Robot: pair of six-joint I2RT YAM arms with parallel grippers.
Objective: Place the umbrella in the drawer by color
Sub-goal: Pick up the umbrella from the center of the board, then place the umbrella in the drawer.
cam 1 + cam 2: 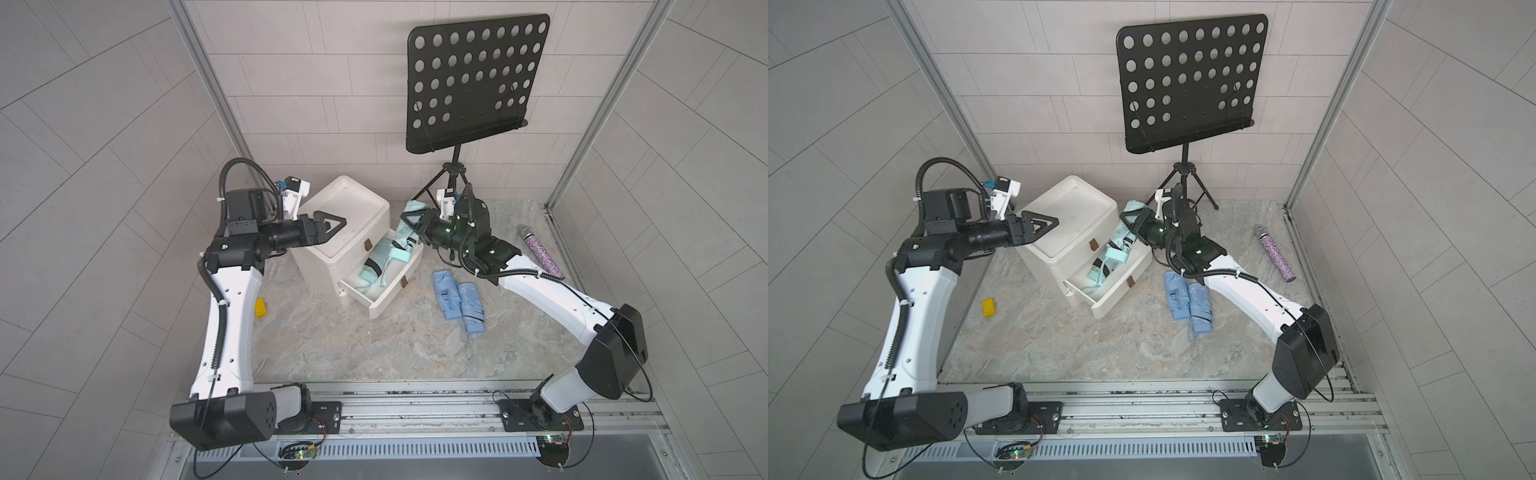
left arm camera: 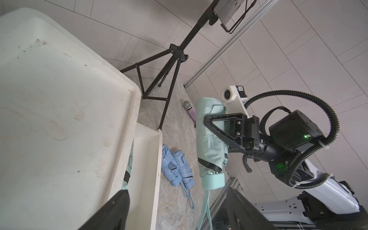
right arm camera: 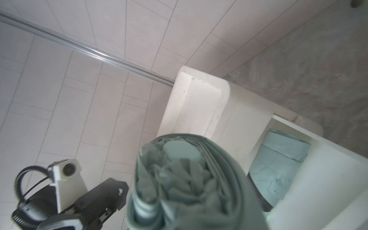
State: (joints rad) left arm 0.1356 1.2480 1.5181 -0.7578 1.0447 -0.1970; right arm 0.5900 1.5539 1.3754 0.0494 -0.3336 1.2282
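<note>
Drawer unit (image 1: 316,266) on a marbled worktop (image 1: 374,345), with its lower drawer (image 1: 392,295) pulled out and one mint umbrella (image 1: 376,264) lying inside. Right hand (image 2: 208,119) is clamped on a second mint umbrella (image 2: 207,151), held aloft just beside the drawer. Left hand (image 1: 336,226) hovers over the unit's top, fingers apart and gripping nothing. Two blue umbrellas (image 1: 459,301) lie side by side on the worktop near the drawer.

Mint umbrella (image 1: 368,274) crowds drawer (image 1: 390,297); blue umbrellas (image 1: 459,301) block floor on its rt.
</note>
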